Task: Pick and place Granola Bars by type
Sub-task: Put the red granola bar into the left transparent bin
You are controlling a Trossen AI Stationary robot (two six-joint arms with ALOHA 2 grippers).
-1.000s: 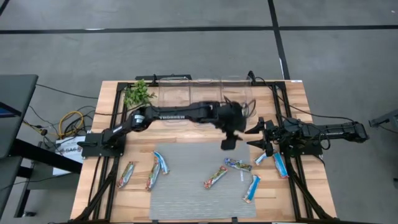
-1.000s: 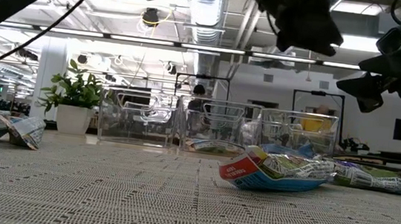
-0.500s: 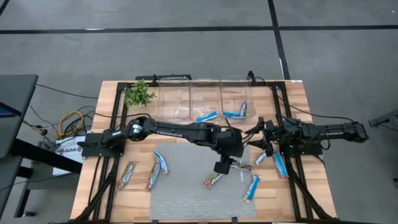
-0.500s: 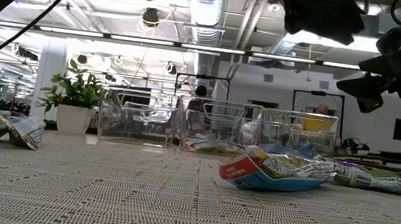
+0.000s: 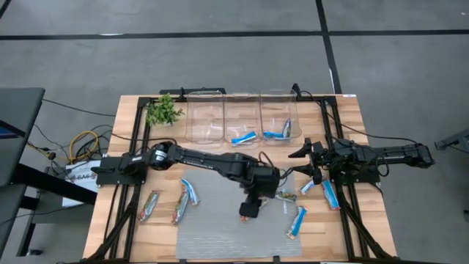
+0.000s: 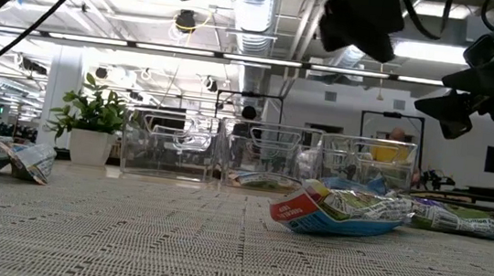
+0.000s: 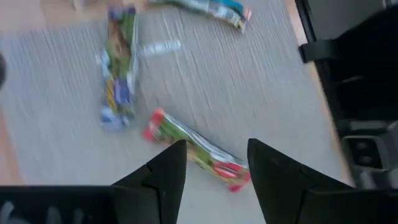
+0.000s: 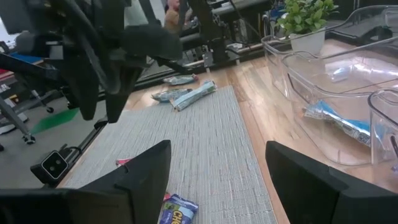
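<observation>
1. High view: the left gripper (image 5: 249,208) has swung down from the clear bins (image 5: 242,116) at the back of the table, out over the grey mat (image 5: 220,220), and now sits right over the red-and-green bar (image 5: 247,212); its arm covers most of that bar; 2 blue bars already lie in the middle and right bins, so I judge 1 drop done and the next pick begun; the right gripper (image 5: 303,163) waits at the mat's right edge, fingers spread, unmoved.

2. Low view: the left gripper (image 6: 356,16) hangs high at the top, shifted left of where it was; a crumpled bar (image 6: 336,212) lies on the mat beneath; the 3 bins stand behind.

3. Left wrist view: the left gripper's fingers (image 7: 165,171) stand spread and empty, straddling the red-and-green bar (image 7: 196,151); the bar lies flat; its long axis runs slantwise across the gap, 1 end between the fingers, so a wrist turn looks needed.

4. Right wrist view: the right gripper's fingers (image 8: 149,168) are spread, nothing held; the left arm (image 8: 106,56) looms beyond over the mat.
</observation>
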